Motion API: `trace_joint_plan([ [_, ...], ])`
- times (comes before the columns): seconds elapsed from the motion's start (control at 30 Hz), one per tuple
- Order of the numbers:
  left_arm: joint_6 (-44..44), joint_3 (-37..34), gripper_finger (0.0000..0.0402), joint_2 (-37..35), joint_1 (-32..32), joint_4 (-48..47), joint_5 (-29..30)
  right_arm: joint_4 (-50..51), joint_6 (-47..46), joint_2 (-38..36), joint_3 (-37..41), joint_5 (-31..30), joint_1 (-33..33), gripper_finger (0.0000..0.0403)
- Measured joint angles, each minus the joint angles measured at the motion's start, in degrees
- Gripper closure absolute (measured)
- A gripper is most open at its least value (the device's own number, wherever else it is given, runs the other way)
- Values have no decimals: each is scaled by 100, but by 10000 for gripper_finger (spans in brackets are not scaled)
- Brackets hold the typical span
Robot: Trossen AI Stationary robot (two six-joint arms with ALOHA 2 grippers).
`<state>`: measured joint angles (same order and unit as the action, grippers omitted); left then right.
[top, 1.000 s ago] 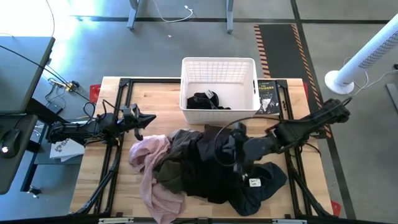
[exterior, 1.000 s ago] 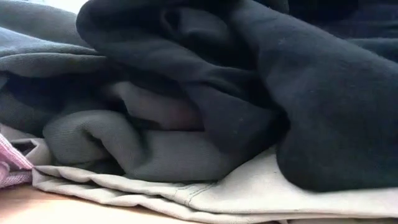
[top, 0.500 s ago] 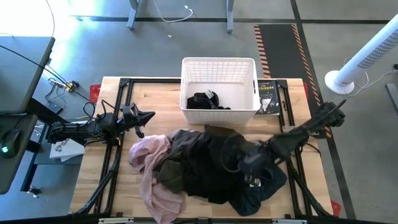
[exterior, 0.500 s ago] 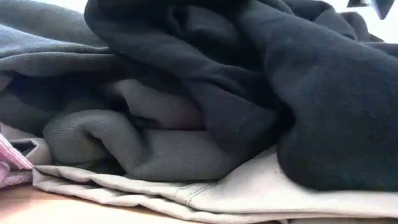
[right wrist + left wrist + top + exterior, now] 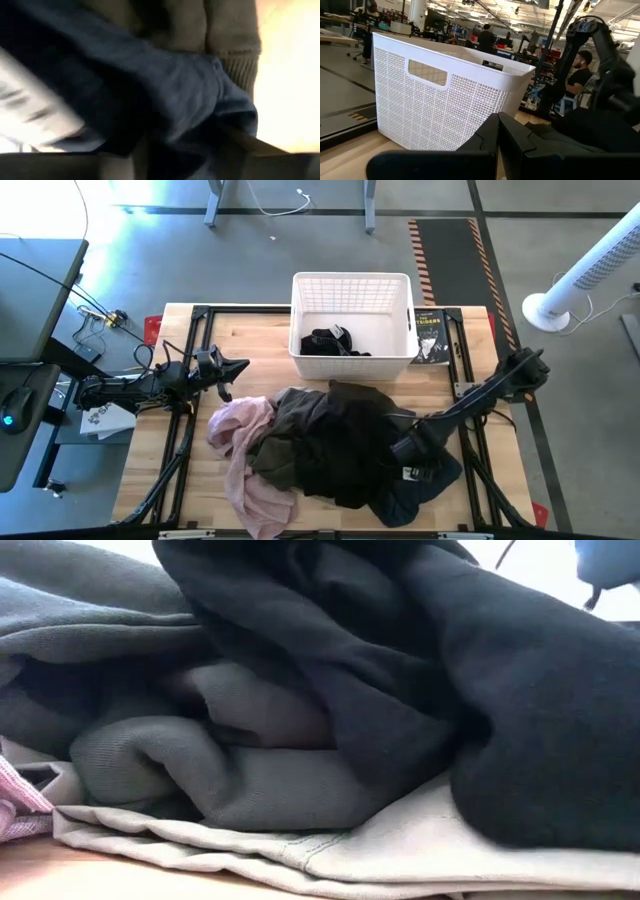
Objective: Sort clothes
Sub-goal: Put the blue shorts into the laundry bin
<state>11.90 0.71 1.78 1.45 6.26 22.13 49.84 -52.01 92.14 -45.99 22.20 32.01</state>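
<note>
A pile of clothes lies on the wooden table: a light pink garment (image 5: 240, 455) at the left, a dark olive-brown one (image 5: 290, 420), a black one (image 5: 345, 450) on top, a dark blue one (image 5: 425, 480) at the right, and a beige-khaki one (image 5: 400, 850) at the bottom. My right gripper (image 5: 405, 448) is down on the pile's right side. Its fingers (image 5: 255, 150) stand apart with dark blue cloth (image 5: 165, 95) between them. My left gripper (image 5: 243, 366) waits shut and empty above the table's left side; it also shows in the left wrist view (image 5: 497, 145). My right gripper comes slanting down from the table's right onto the pile. A bulge of dark blue cloth (image 5: 200, 115) fills the gap between its open fingers. Whether the fingers touch the cloth, I cannot tell.
A white lattice basket (image 5: 352, 280) stands at the table's far middle with a black item (image 5: 330, 340) inside. A dark book (image 5: 432, 335) lies to its right. An olive knit cuff (image 5: 235, 55) lies beyond the blue cloth. People and benches show in the room behind.
My right gripper has gone toward the table's right and near edges and down onto the pile's right side, the arm sinking low. The top of the black garment at the right has sunk, baring the room behind in the low view.
</note>
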Motion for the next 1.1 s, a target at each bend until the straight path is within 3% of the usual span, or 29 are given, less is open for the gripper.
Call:
trace_joint_plan([
  [0.2,-2,0,398,-1,0,0,0,131,216,-236,63,233,2,386],
  [0.4,0,0,398,0,0,0,-4,1466,-506,-1177,-1417,-183,2,396],
  [0.57,0,0,398,0,0,0,-7,1984,-1064,-1799,-3392,-1550,99,397],
  [0.63,0,0,398,-1,0,2,-7,2075,-509,-1862,-4262,-2547,165,399],
  [0.73,-1,0,398,0,0,1,-7,1865,943,-1838,-5423,-4520,251,398],
  [0.8,-2,0,398,0,0,1,-4,1298,1997,-1834,-5967,-5797,225,398],
  [0.87,-2,0,398,0,0,4,-4,588,3050,-1836,-6292,-6612,16,400],
  [0.93,-2,0,398,0,0,3,-2,-153,4084,-1832,-6493,-7004,-320,400],
  [1.1,-2,0,398,-1,0,4,6,-1564,5978,-1825,-6645,-7061,-1556,400],
])
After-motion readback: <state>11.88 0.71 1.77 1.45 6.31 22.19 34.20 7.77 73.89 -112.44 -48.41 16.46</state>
